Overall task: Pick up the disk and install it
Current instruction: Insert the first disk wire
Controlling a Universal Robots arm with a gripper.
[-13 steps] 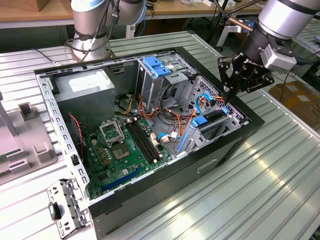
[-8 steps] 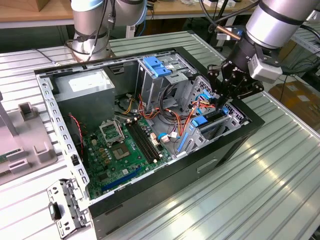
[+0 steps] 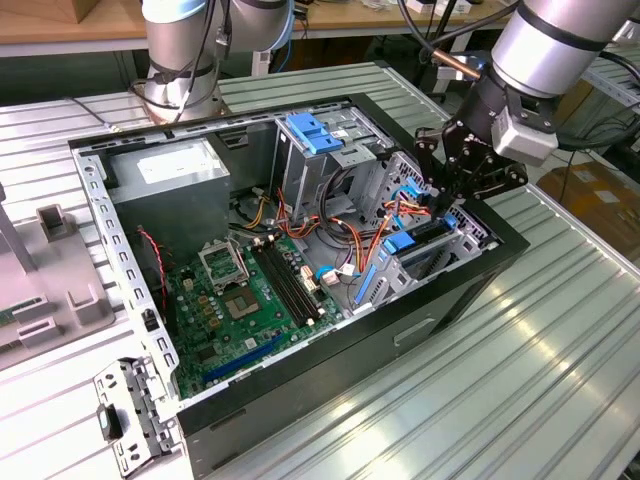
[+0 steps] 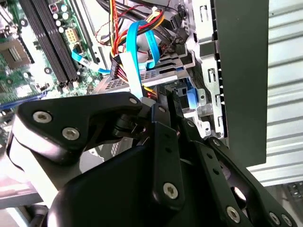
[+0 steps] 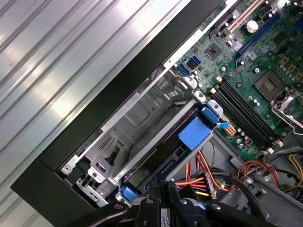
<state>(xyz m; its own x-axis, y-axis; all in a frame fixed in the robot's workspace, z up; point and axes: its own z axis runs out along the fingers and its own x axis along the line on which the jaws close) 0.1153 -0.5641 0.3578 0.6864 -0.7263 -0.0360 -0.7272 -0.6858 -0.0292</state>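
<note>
Going from the exterior view's left to its right: a grey fixture (image 3: 60, 290) is sitting on the ribbed table (image 3: 500, 400) at about nine o'clock, and a loose metal bracket (image 3: 130, 415) is lying at seven o'clock by the corner of the open computer case (image 3: 330, 370). Inside the case, the power-supply box (image 3: 170, 175) is resting at eleven o'clock, the motherboard (image 3: 245, 300) is filling the middle, and a blue bracket (image 3: 315, 132) is topping the upper drive cage at twelve o'clock. A tangle of cables (image 3: 360, 240) is running toward the lower drive cage (image 3: 440, 255) at three o'clock.

The gripper (image 3: 440, 200) is hanging right over that lower cage, its fingers drawn nearly together. Whether they are clamping anything, I cannot tell.

The disk (image 5: 163, 151) is lying edge-on inside the cage in the first wrist view, with its blue carrier tab (image 5: 194, 133) facing the motherboard. By my judgement the pick-up is done and the disk is sitting in its bay; whether it is fully seated is not clear.
</note>
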